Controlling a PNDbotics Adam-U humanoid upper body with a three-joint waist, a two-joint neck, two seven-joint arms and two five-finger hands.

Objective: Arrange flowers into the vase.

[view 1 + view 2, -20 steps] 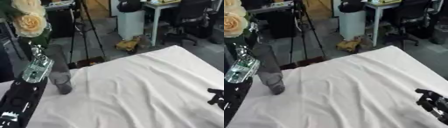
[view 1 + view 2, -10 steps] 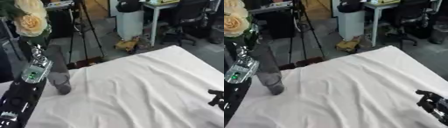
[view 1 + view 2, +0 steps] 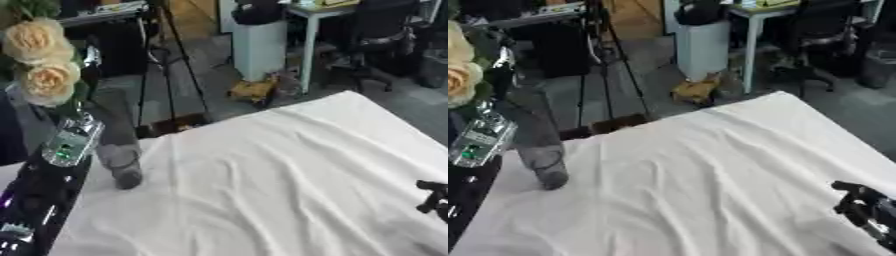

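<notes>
Holding cream roses high at far left, left hand hidden, right hand well apart, fingers unclear.

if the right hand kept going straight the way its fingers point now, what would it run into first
Probably nothing but cloth. The right hand sits at the lower right with its fingers aimed up and left across the bare white tablecloth. The grey vase stands far off at the left edge, so the way looks free, though depth is unclear.

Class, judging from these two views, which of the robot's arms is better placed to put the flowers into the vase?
Left. The left arm rises beside the flowers and the vase; the right hand sits at the table's far right edge.
</notes>
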